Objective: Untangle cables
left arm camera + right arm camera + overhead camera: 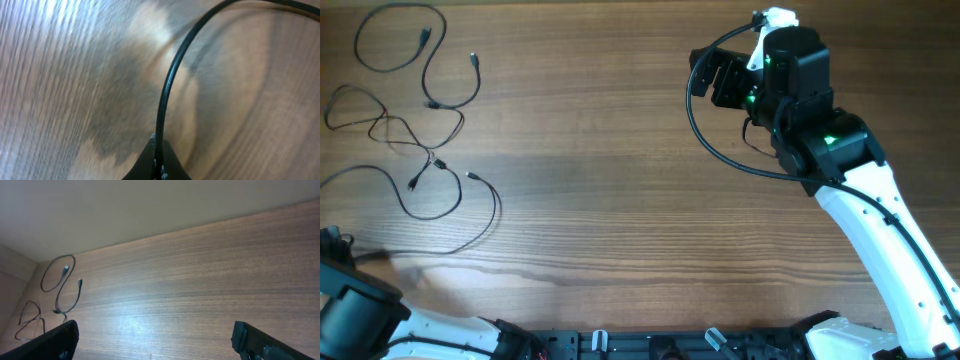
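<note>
Several thin black cables lie spread over the left of the table in the overhead view: a looped one (428, 60) at the top, a crossed pair (395, 125) in the middle, and a long strand (460, 205) below. My left gripper (332, 243) is at the table's left edge. In the left wrist view its fingers (159, 162) are shut on a black cable (167, 80) that arcs away to the upper right. My right gripper (715, 78) is far to the right, open and empty. Its fingers (155, 347) are wide apart, with the cables (62, 280) far off at the left.
A thicker black cable (705, 140) loops from the right arm over the table. The right arm's white link (880, 230) runs down to the bottom right. The arm bases line the front edge (650, 345). A pale wall (125, 205) stands behind the table.
</note>
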Controlling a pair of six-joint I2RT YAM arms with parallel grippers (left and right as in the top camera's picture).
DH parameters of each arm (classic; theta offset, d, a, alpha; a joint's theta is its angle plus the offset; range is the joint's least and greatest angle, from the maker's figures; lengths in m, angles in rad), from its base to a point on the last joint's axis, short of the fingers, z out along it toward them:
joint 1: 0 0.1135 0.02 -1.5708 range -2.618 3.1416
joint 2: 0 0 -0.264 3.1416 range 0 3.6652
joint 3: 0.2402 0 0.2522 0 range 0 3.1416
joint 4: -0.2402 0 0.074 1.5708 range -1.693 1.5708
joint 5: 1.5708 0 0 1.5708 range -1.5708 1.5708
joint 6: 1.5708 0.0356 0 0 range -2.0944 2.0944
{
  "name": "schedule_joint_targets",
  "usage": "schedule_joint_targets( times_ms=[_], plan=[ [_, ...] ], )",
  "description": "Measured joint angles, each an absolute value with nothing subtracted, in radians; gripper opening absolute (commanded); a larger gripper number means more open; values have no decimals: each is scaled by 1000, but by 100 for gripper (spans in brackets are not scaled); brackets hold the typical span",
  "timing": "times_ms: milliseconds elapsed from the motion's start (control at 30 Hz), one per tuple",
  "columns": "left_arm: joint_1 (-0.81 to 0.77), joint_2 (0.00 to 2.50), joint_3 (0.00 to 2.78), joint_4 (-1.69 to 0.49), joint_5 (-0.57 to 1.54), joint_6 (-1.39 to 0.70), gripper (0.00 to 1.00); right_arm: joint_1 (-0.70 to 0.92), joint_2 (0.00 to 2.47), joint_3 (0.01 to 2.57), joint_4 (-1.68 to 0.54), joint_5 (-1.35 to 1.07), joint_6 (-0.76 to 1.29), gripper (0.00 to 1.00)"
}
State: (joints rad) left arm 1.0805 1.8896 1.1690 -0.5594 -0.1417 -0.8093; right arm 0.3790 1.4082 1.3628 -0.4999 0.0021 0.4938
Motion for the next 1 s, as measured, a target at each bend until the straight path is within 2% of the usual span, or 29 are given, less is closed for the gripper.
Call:
schedule_joint_targets(
  times_ms=[233, 333, 433, 467, 500, 533, 567, 700, 1000],
  plan=[
    [1080, 1891, 1308, -557, -142, -582, 5, 379, 1408, 1363, -500, 2, 494, 100],
    [1080, 1891, 1315, -539, -141, -527, 18, 379, 1408, 1363, -501, 2, 494, 100],
    [1081, 1891, 1316, -466, -104, -506, 22, 379, 1408, 1363, -501, 2, 494, 100],
    [1081, 1891, 1316, -439, -74, -504, 37, 379, 1408, 1363, -501, 2, 494, 100],
    [1081, 1891, 1317, -398, -29, -500, 62, 379, 1408, 1363, -501, 2, 494, 100],
    [1081, 1891, 1318, -386, -4, -496, 75, 379, 1408, 1363, -501, 2, 494, 100],
    [1080, 1891, 1318, -372, 27, -489, 84, 379, 1408, 1363, -502, 2, 494, 100],
    [1080, 1891, 1319, -382, 101, -488, 78, 379, 1408, 1363, -501, 2, 494, 100],
    [1003, 1891, 1323, -572, 133, -486, 84, 379, 1408, 1363, -493, 2, 506, 100]
  ],
)
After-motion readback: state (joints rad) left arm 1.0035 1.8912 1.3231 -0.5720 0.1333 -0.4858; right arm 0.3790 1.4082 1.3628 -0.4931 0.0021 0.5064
